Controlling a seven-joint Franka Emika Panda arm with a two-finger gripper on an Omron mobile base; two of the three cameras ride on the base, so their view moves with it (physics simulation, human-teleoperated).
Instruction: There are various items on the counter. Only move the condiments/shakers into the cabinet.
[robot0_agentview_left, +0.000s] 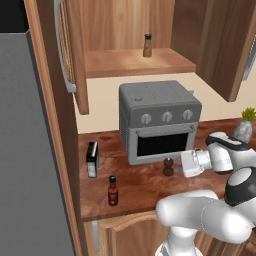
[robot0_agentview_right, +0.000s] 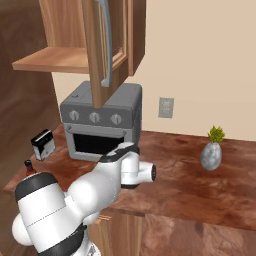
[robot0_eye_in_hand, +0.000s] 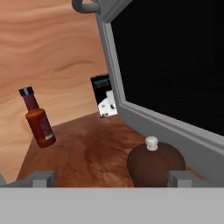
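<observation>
One tan shaker (robot0_agentview_left: 147, 45) on cabinet (robot0_agentview_left: 135, 62) shelf; end effector (robot0_eye_in_hand: 111, 177) wide open, empty, near pepper mill (robot0_eye_in_hand: 155, 164).

We see a reddish wood tabletop (robot0_agentview_left: 145, 185) carrying grey toaster oven (robot0_agentview_left: 157, 120), pepper mill (robot0_agentview_left: 168, 167), red sauce bottle (robot0_agentview_left: 113, 191), black-and-white box (robot0_agentview_left: 92, 158), potted plant (robot0_agentview_left: 244, 125), tan shaker (robot0_agentview_left: 147, 46) on cabinet shelf (robot0_agentview_left: 130, 62).
</observation>
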